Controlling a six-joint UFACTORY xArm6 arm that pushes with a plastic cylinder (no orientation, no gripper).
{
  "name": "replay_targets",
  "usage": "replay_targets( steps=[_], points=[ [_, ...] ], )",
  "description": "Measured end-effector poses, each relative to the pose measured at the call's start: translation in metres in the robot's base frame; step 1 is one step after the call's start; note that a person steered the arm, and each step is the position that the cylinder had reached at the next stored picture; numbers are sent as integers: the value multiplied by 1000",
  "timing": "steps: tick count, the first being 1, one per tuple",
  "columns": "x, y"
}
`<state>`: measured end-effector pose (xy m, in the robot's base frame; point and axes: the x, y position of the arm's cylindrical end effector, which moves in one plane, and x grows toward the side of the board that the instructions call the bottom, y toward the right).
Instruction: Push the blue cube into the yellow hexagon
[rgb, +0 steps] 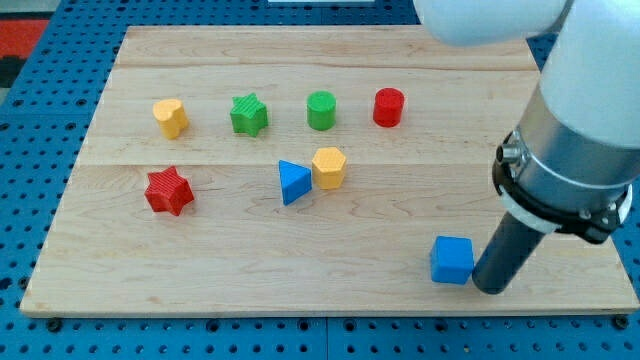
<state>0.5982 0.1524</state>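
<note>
The blue cube (452, 260) lies near the view's bottom right of the wooden board (200, 270). The yellow hexagon (329, 167) stands near the middle, touching a blue triangle (293, 183) on its left. My tip (491, 286) is on the board just right of the blue cube, touching or almost touching its right side. The cube is well apart from the hexagon, down and to the right of it.
A row along the top holds a yellow heart-like block (171, 117), a green star (249, 114), a green cylinder (321, 110) and a red cylinder (389, 107). A red star (168, 191) sits at the left. The arm's white body (580, 120) fills the upper right.
</note>
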Motion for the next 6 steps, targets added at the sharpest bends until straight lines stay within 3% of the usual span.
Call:
replay_targets(
  steps=[2,6],
  points=[
    [-58,-83],
    [-101,-89]
  ],
)
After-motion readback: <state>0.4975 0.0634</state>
